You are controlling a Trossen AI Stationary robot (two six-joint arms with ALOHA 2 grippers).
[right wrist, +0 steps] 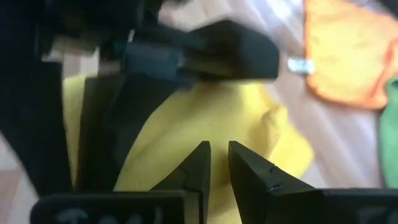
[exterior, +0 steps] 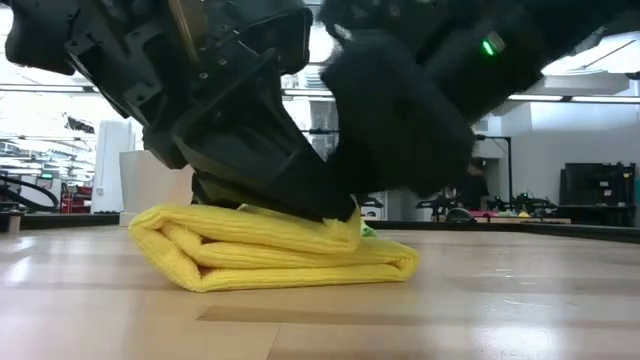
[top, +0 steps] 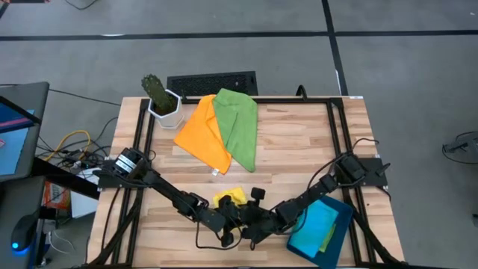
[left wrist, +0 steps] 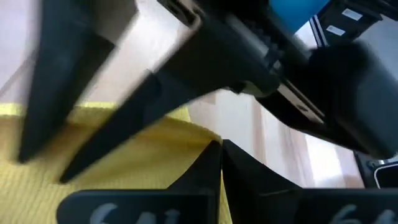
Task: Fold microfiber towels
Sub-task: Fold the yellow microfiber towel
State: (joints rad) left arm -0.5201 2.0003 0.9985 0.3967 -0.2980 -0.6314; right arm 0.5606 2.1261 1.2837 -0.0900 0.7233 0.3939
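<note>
Wooden slats of the table (top: 291, 149) carry everything, and the yellow towel (exterior: 280, 255) near its front edge serves as the landmark. It lies folded in thick layers, flat on the wood. Both arms stretch low from the table's outer sides and meet over it, elbows near the surface, wrists angled down. The left gripper (left wrist: 221, 149) pinches the edge of the yellow towel with its fingers closed tight together. The right gripper (right wrist: 219, 158) hangs just over the same towel, fingers parted by a narrow gap; whether cloth is pinched there I cannot tell. Behind the yellow towel, toward the table's back, lie the orange towel (top: 200, 131) and a green towel (top: 239, 123), overlapping. To its right sits the tray (top: 345, 224) holding the blue towel (top: 314, 224).
</note>
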